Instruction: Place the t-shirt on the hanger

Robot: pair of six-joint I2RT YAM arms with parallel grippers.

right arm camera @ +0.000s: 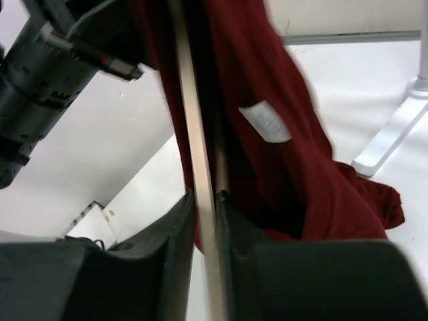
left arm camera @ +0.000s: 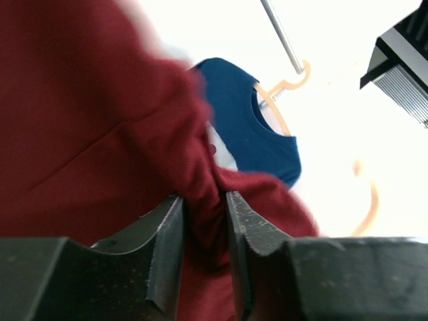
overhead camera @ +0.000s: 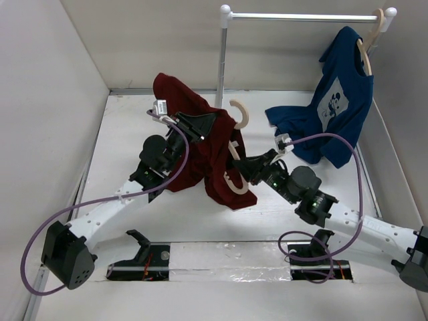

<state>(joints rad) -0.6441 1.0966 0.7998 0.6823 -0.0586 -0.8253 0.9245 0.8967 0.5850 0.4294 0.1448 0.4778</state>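
Right gripper (right arm camera: 204,200) is shown closed on the hanger (overhead camera: 239,115), whose long axis is held steeply tilted, hook uppermost. Left gripper (left arm camera: 202,199) is closed on a fold of the t-shirt (overhead camera: 214,170), left of the hanger. The t-shirt hangs against the hanger's left side. The left arm is the nearer to the cloth, which is judged to need drawing rightward over the hanger.

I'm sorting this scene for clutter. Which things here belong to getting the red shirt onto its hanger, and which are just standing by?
In the job:
red t-shirt, pinched by the left gripper
wooden hanger, clamped in the right gripper

Standing by:
blue t-shirt
second hanger, carrying the blue one
clothes rail
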